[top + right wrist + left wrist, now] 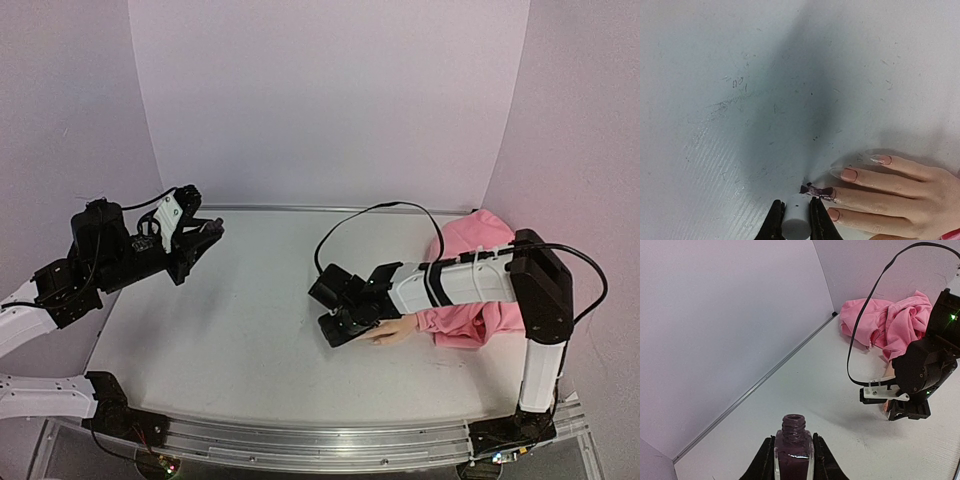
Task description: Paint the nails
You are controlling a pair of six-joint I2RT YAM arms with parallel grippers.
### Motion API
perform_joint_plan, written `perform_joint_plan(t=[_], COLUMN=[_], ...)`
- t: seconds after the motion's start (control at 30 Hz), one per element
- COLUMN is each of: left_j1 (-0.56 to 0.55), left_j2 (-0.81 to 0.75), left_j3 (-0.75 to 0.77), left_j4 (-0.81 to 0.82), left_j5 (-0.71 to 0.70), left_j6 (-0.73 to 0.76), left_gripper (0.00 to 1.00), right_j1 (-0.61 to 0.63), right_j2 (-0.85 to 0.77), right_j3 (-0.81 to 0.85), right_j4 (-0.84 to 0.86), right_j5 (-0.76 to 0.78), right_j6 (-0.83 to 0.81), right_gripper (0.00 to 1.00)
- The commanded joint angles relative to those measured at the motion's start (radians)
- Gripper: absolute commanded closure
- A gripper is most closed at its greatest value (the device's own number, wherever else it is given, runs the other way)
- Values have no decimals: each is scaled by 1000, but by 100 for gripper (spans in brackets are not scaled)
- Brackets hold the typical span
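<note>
The mannequin hand (890, 190) lies flat on the white table, fingers pointing left, its pink sleeve (478, 290) behind it. My right gripper (796, 212) is shut on the white brush cap (796, 220); the brush tip touches one nail (821, 192), which carries dark purple polish. The other nails (849, 175) look pale. In the top view the right gripper (345, 322) hovers over the fingertips. My left gripper (793, 455) is shut on the open bottle of dark polish (793, 447), held above the table at the left (190, 245).
A black cable (375, 215) loops over the table behind the right arm. The sleeve fabric (887, 322) piles up by the back right wall. A metal rail (300, 440) runs along the table's near edge.
</note>
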Motion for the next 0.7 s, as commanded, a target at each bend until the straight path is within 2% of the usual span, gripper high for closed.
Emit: perform_joint_plan(t=[0.0,0.67], left_j1=[-2,-2], left_j2=[-20,-3], left_j3=[0,4], left_j4=[39,39], left_j5=[-11,-5], left_j6=[12,10], left_gripper=[100,100], right_j1=[6,6], right_j2=[-94,-52], right_j3=[-9,-1], right_j4=[-22,-95], right_j5=[29,85], right_j6=[16,42], right_gripper=[100,100])
